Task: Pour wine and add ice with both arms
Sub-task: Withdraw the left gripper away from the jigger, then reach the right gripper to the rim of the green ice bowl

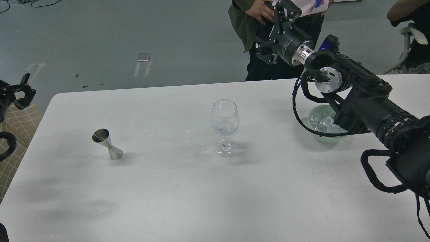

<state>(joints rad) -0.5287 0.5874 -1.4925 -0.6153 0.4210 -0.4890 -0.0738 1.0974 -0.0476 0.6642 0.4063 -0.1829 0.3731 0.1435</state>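
A clear wine glass [225, 125] stands upright at the middle of the white table [188, 201]; something small and clear lies at the bottom of its bowl. The ice [320, 121] is heaped in a pale green bowl [315, 111] at the right, partly hidden by my right arm. My right gripper [273, 32] is raised above the table's far edge, beyond the bowl, open and empty. My left gripper [24, 90] is off the table's left edge, open and empty. A steel jigger [108, 145] stands on the left of the table.
A person [255, 20] stands right behind the table's far edge, close to my right gripper. Another person sits at the far right [410, 20]. A few droplets [169, 143] lie on the table left of the glass.
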